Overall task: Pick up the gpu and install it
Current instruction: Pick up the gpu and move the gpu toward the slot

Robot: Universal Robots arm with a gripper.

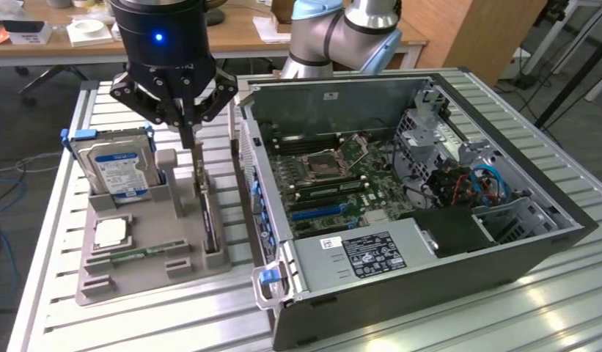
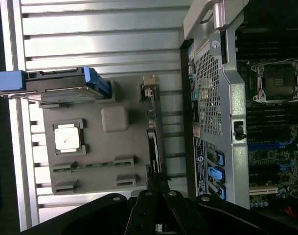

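Right now the gpu stands on its long edge in a narrow slot along the side of the grey holder nearest the computer case, dark board upright with its pale bracket at the far end. I'd guess it is parked that way so its upper edge is offered to a pinch from straight above. The gripper hovers over that slot, lined up with the card's length. Its jaws are clenched together with nothing between them that I can see, and there is clear air between fingertips and card, so the card has not been lifted. Counting what the holder carries: one gpu, one silver hard drive with a blue label propped upright in its own cradle, one square processor chip lying flat in a pocket, and one slim green memory stick laid across a pair of small supports. A second pair of supports beside it looks bare. Each part has its own seat, presumably so its position is known. Just beside the holder sits the one case, on its side with the panel off, so the motherboard faces up, which I take to be for a straight push downward. Both rest on one slatted metal table.
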